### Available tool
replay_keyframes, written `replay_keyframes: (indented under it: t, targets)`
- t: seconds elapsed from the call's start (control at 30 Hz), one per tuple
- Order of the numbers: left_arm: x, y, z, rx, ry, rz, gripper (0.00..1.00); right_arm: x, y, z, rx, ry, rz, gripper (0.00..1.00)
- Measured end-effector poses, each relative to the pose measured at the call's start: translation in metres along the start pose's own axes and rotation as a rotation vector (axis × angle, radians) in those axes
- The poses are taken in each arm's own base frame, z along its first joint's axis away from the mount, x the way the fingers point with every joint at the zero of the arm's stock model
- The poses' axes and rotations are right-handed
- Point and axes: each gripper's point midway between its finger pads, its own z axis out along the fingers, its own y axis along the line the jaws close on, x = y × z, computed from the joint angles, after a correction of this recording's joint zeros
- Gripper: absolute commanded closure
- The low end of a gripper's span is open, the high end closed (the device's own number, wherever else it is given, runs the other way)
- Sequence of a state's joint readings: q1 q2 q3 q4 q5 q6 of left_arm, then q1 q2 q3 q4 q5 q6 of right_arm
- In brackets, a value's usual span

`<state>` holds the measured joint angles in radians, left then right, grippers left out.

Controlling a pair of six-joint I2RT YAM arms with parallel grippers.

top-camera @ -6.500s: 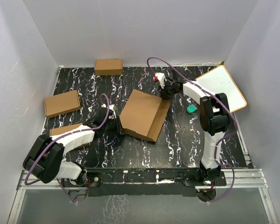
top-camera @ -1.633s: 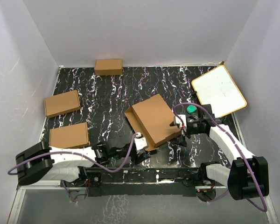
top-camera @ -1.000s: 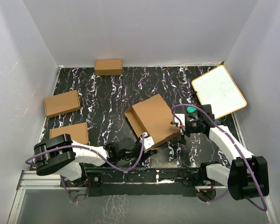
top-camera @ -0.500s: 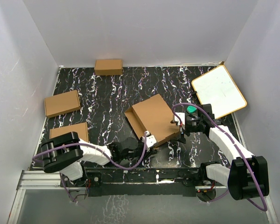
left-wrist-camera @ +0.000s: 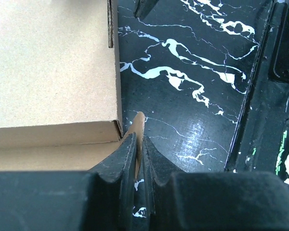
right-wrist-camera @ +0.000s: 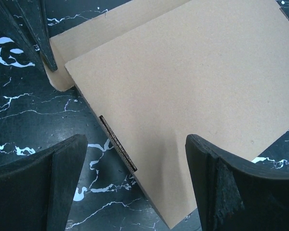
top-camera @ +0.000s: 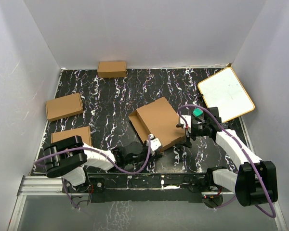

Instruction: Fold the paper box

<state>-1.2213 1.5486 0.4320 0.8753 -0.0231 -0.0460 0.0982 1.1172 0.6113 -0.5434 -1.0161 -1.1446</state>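
The paper box (top-camera: 156, 122) lies mid-table as a flat brown cardboard piece with one raised side wall. My left gripper (top-camera: 152, 143) sits at its near corner, shut on a thin upright cardboard tab (left-wrist-camera: 139, 126) of the box. In the left wrist view my left gripper (left-wrist-camera: 138, 140) pinches that tab, with the box panel (left-wrist-camera: 48, 62) just beyond. My right gripper (top-camera: 186, 131) hovers open over the box's right corner. From the right wrist, my right gripper (right-wrist-camera: 135, 140) straddles the box's edge (right-wrist-camera: 183, 72) without touching, and a slit (right-wrist-camera: 118, 149) shows in that edge.
Three smaller cardboard boxes stand at the back (top-camera: 111, 69), the left (top-camera: 64, 106) and the near left (top-camera: 71, 137). A white board with a tan rim (top-camera: 226, 94) leans at the right. A small green object (top-camera: 197, 112) lies beside it. The metal rail (top-camera: 149, 182) runs along the near edge.
My left gripper has closed onto the tab at the box's near corner, its arm drawing in slightly. The right gripper has opened.
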Motion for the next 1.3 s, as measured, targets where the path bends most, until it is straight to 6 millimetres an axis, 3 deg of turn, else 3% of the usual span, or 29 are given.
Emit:
replay_keyframes:
  t: [0.27, 0.47, 0.7, 0.87, 1.0, 1.07, 1.3]
  targets:
    - [-0.002, 0.004, 0.0, -0.024, -0.012, -0.014, 0.99, -0.004, -0.01, -0.002, 0.048, -0.023, 0.125, 0.09]
    - [-0.002, 0.005, -0.001, -0.034, -0.014, -0.02, 1.0, -0.005, -0.039, -0.017, 0.183, -0.071, 0.388, 0.1]
    - [-0.002, 0.006, -0.001, -0.041, -0.017, -0.026, 1.0, 0.028, -0.074, -0.03, 0.314, -0.032, 0.707, 0.14]
    - [-0.002, 0.006, -0.001, -0.041, -0.017, -0.027, 1.0, 0.048, -0.076, -0.027, 0.326, 0.0, 0.844, 0.18]
    - [-0.001, 0.006, -0.001, -0.041, -0.018, -0.027, 1.0, 0.056, -0.074, -0.025, 0.313, 0.01, 0.917, 0.29]
    - [-0.001, 0.006, -0.002, -0.041, -0.019, -0.027, 1.0, 0.06, -0.074, -0.024, 0.305, 0.015, 0.954, 0.4]
    - [-0.001, 0.006, -0.002, -0.043, -0.021, -0.034, 1.0, 0.074, -0.077, -0.021, 0.263, 0.047, 1.065, 0.46]
